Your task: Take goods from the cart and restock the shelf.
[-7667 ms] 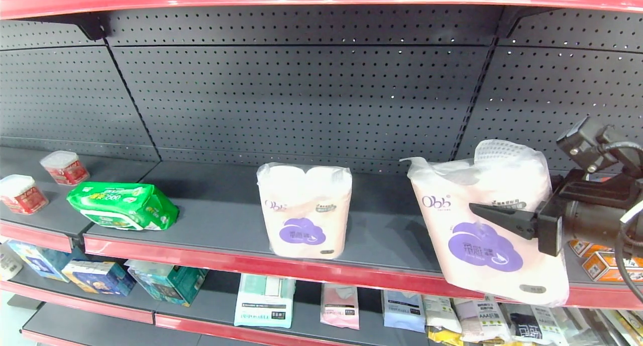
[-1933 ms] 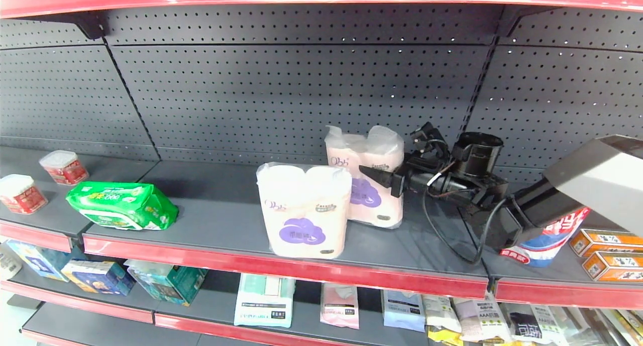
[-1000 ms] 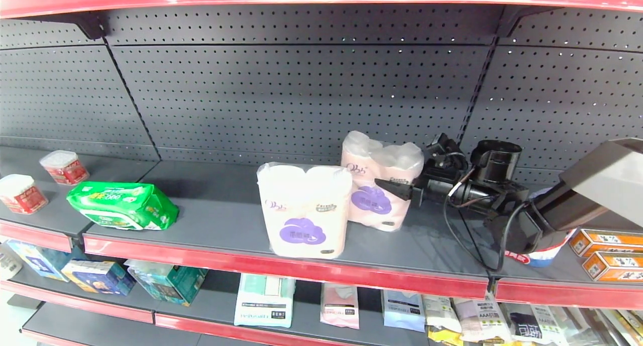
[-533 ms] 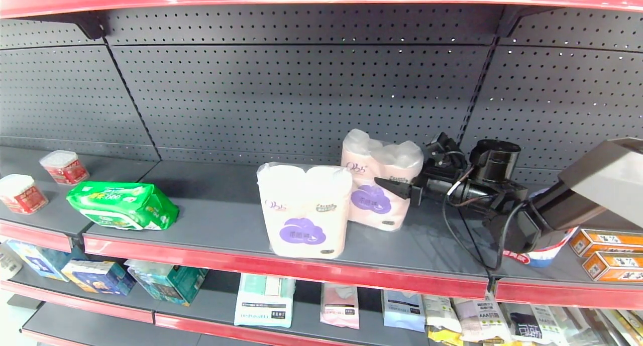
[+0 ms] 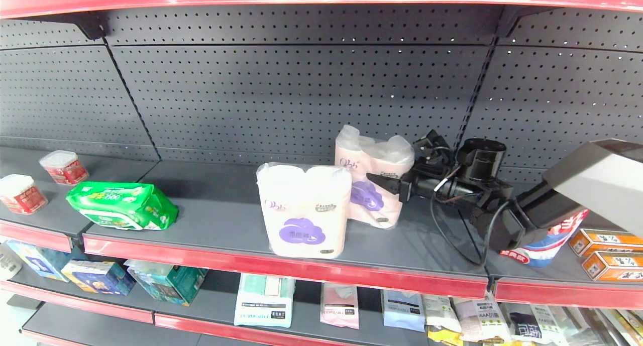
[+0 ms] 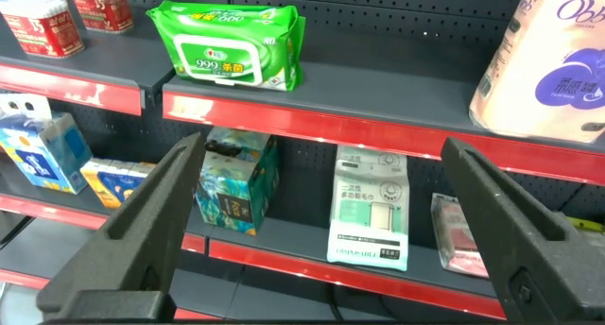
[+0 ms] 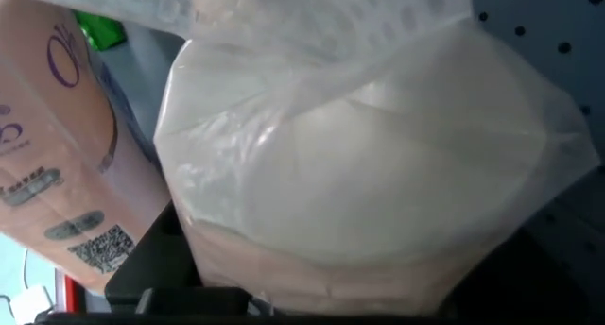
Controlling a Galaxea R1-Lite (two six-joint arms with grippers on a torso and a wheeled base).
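Observation:
Two pink toilet-paper packs with purple labels stand on the dark middle shelf point(image 5: 216, 213). The front pack point(image 5: 304, 210) stands free near the red shelf edge. The second pack point(image 5: 371, 165) sits just behind and to the right of it, tilted a little, with my right gripper point(image 5: 383, 179) shut on it from the right. Its plastic wrap point(image 7: 378, 174) is pressed close in the right wrist view, the front pack point(image 7: 57, 174) beside it. My left gripper point(image 6: 321, 147) hangs open and empty below shelf height, facing the shelf front and the front pack point(image 6: 553, 70).
A green wipes pack point(image 5: 123, 205) and two red-labelled jars point(image 5: 64, 167) lie at the shelf's left. A red and blue bag point(image 5: 547, 240) and orange boxes point(image 5: 605, 253) sit at the right, under my right arm. Lower shelves hold several boxes and packets point(image 6: 369, 216).
My right gripper carried the second pack from the front right onto the shelf, behind the front pack. Over the last half second it shifted slightly left, still holding the pack.

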